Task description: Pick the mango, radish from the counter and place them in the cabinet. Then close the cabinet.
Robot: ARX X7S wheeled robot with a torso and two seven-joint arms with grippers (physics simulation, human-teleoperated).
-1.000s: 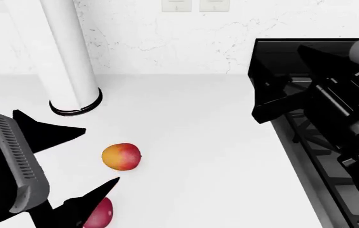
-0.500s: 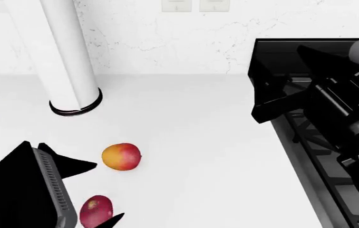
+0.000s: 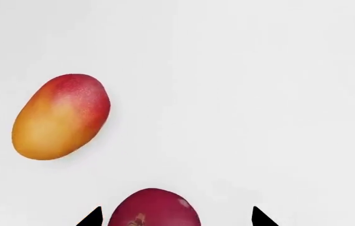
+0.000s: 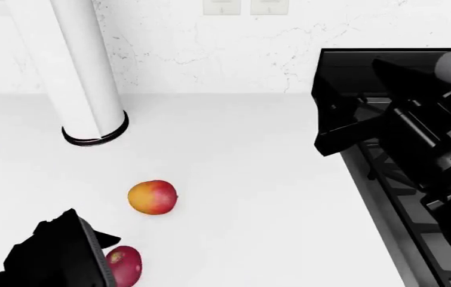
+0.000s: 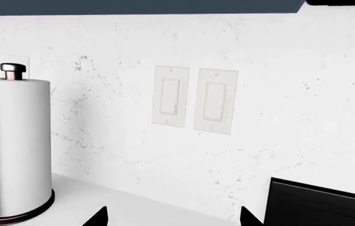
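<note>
The left gripper (image 3: 176, 217) has its jaws open around the radish (image 3: 154, 209) on the counter (image 4: 249, 179). The mango (image 4: 153, 197) sits nearby. The round radish could roll away.

The right gripper (image 5: 172, 217) is open too.

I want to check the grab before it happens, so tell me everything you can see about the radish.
The radish is a small, smooth, magenta-pink ball with a paler glossy spot and a small brownish mark on top. It rests on the white counter, apart from the mango. In the left wrist view it sits between the fingertips of the open left tool, which do not touch it. The arm partly covers it in the head view.
</note>
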